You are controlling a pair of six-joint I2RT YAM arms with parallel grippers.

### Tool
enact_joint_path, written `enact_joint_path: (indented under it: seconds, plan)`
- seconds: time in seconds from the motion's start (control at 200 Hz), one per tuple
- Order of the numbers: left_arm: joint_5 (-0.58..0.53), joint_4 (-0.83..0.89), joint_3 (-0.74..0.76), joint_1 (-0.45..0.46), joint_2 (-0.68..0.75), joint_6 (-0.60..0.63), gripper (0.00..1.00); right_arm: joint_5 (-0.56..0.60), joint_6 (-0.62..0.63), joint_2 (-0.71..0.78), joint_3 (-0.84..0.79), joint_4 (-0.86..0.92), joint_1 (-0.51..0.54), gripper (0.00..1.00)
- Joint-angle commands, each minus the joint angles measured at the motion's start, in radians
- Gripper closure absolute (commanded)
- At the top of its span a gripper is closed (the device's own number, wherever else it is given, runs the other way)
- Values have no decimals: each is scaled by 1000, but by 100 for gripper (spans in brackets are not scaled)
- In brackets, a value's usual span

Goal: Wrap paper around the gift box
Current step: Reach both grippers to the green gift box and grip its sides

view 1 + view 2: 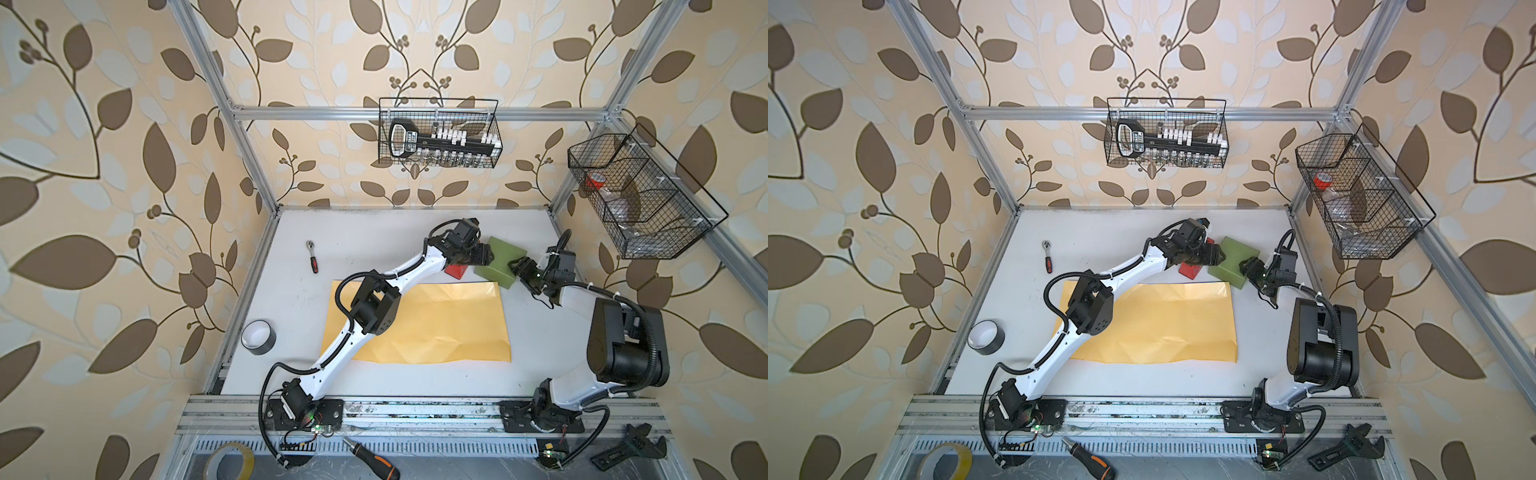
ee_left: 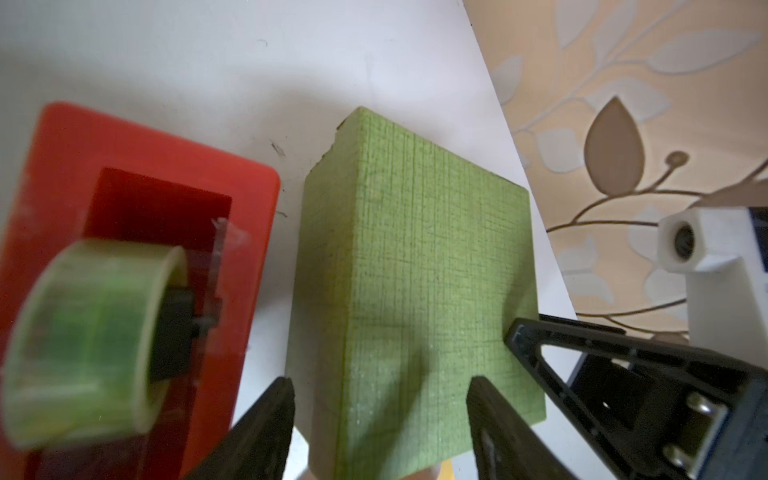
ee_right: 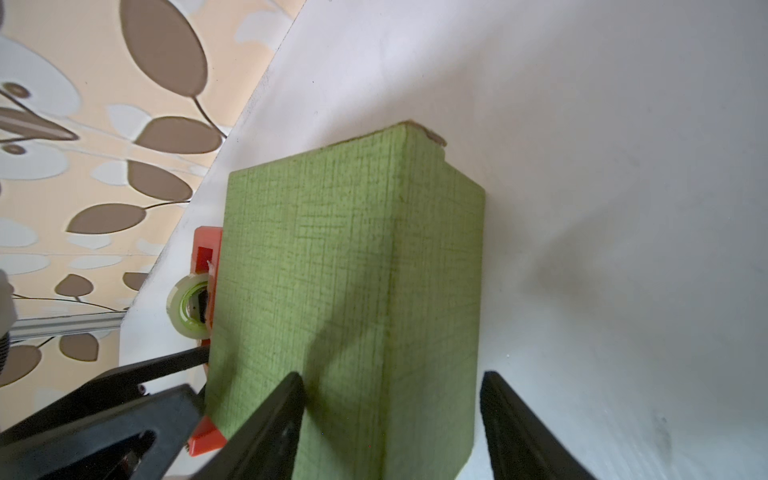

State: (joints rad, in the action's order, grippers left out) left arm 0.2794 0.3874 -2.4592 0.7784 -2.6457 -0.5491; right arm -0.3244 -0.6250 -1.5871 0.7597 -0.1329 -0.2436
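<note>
Bracketing the box (image 1: 507, 251) with left jaws and right jaws, half-wide; cannot tell if gripping. Likely readying for lifting it onto the paper (image 1: 449, 328) beside it.

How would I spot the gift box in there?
Start at the big yellow-orange paper on the white table. Just past its far right corner sits the gift box: flat, square and olive green, unlike the red tape dispenser beside it.
</note>
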Motion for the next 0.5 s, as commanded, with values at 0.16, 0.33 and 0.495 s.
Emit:
enact_joint_path:
  seconds: [0.16,0.33,0.495]
  plan:
    - [99,-13,-124,11,-76,3,32,-62,-2,22,-20,-26,-18,30]
    - [141,-12,-129,28,-73,17,38,-129,-45,27,-37,-70,-44,32]
    - [178,7,-94,55,-32,45,41,-146,-50,84,-83,-48,-61,35]
